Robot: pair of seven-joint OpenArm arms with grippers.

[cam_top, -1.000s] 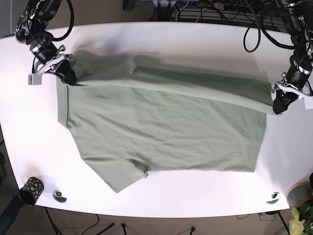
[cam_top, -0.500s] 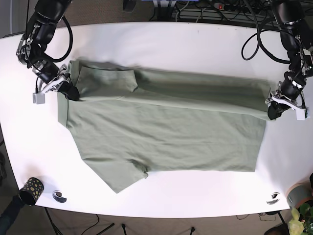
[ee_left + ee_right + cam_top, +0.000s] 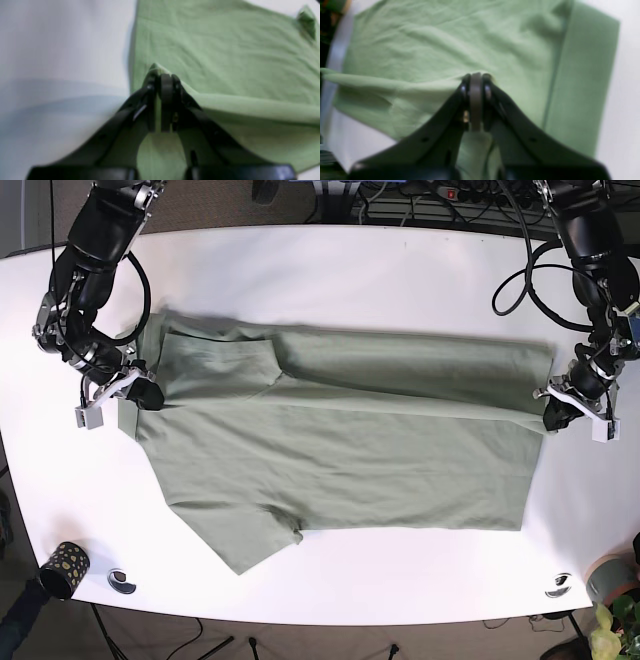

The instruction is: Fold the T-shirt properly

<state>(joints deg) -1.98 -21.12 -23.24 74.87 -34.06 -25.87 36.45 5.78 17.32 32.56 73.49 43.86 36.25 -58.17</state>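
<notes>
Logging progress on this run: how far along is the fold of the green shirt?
Early. Done: the sage-green cotton T-shirt lies spread on the white table, far edge doubled over. In hand: the left gripper and right gripper pinch that edge's ends. Left: lower sleeve still sticks out; no crosswise fold yet.

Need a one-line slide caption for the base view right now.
Both grippers, left and right, pinch the green T-shirt's folded edge.

Both wrist views are showing blurred, and the T-shirt [image 3: 225,62] is running off the frame edges there.
</notes>
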